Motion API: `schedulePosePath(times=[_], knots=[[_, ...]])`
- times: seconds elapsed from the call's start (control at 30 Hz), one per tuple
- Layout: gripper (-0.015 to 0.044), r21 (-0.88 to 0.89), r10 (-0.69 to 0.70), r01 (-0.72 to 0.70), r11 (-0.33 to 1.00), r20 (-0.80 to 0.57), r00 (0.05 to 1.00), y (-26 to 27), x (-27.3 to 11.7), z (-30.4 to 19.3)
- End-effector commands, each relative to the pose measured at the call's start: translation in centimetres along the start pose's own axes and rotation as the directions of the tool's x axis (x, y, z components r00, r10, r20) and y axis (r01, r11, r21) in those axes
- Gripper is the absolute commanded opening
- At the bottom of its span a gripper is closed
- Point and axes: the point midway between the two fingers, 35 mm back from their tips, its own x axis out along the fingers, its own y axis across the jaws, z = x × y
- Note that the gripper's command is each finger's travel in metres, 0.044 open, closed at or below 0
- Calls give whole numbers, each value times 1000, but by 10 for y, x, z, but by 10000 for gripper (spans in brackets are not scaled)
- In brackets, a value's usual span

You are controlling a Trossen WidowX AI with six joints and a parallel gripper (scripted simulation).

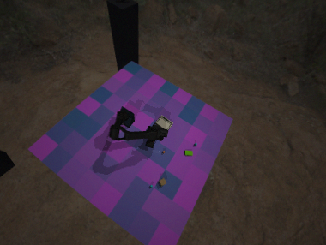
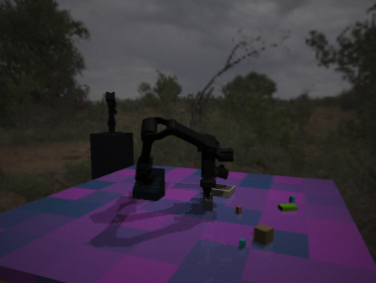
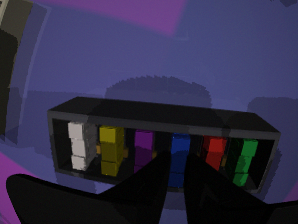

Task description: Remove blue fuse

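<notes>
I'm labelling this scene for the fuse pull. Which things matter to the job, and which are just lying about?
Job:
- blue fuse, gripped in its slot
- dark fuse block
- white, yellow, purple, red and green fuses, to be avoided
- pale open tray
- black gripper

Lying about:
- bright green flat block
- brown cube
- small orange cube
- two small teal pegs

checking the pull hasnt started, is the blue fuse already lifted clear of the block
No, in the wrist view the blue fuse sits in its slot in the fuse block, in line with the other fuses, the jaws closed on it.
</notes>
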Motion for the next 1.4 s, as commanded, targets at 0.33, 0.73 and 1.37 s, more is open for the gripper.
schedulePosePath(times=[0.33,0.73,1.37], knots=[[0,3,2,-2,1000,2,1000,0,-8,1],[0,3,2,-2,1000,2,1000,0,-14,1],[0,1,1,-1,1000,2,1000,0,-23,1]])
